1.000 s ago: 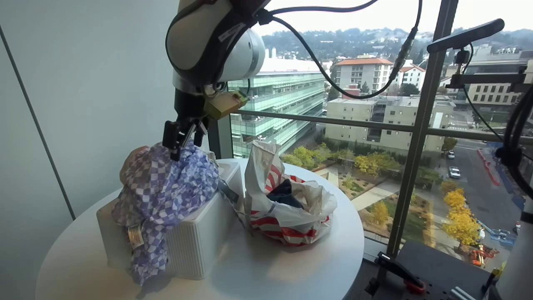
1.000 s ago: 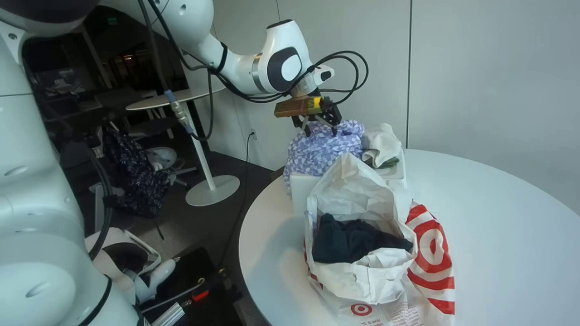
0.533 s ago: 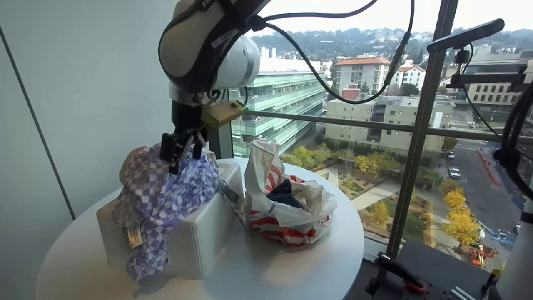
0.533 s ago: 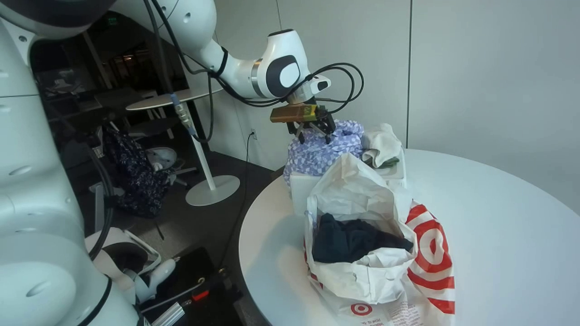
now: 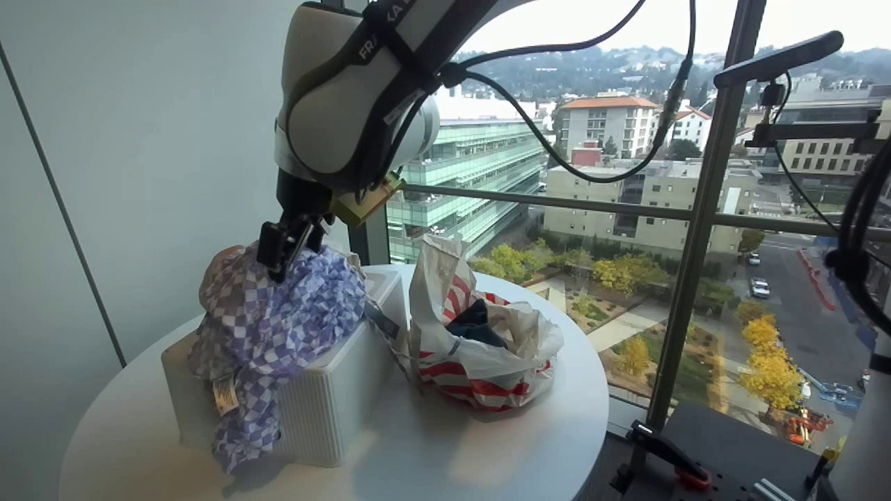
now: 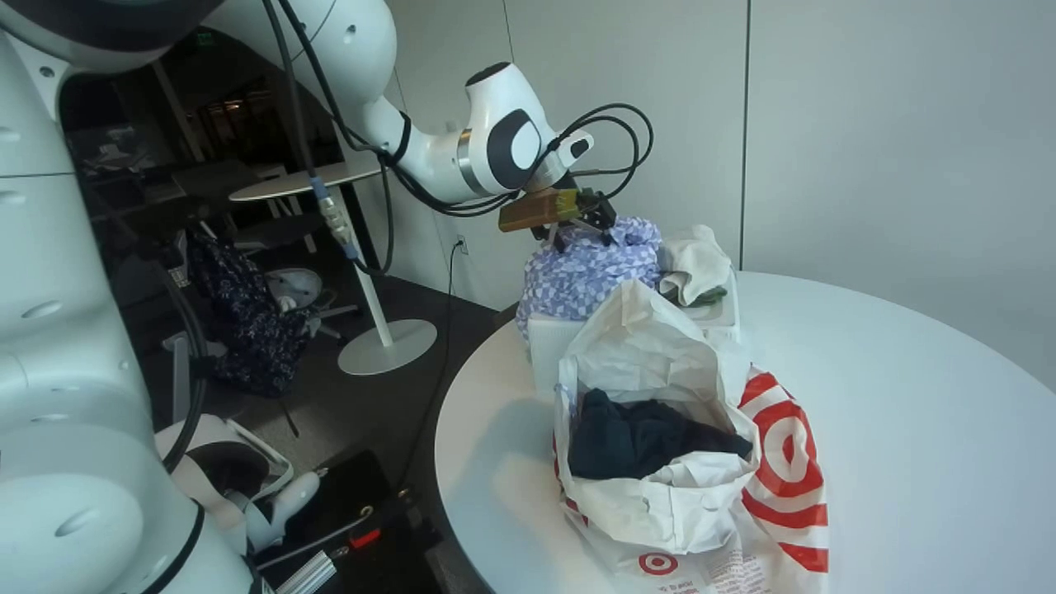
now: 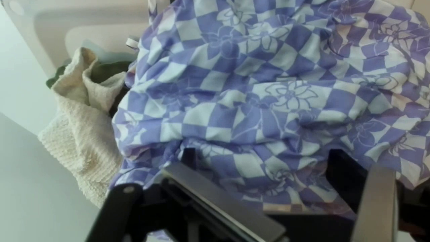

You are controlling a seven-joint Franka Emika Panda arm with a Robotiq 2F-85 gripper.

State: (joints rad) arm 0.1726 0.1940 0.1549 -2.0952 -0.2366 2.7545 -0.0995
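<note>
My gripper [image 7: 262,159] has tilted since the earlier frame, jaws spread wide above the white ribbed bin [image 5: 330,424]. The purple checkered floral cloth [image 5: 278,334] lies right below it, heaped over that bin, its length trailing down the bin's side; contact I cannot tell.

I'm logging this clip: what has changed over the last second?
The gripper came lower and tilted over the checkered cloth, staying open. In an exterior view, the cloth's hanging end shifted slightly toward the picture's left. Nothing was visibly grasped or released. The white box, the red-and-white bag and the dark garment inside the bag stayed put.
</note>
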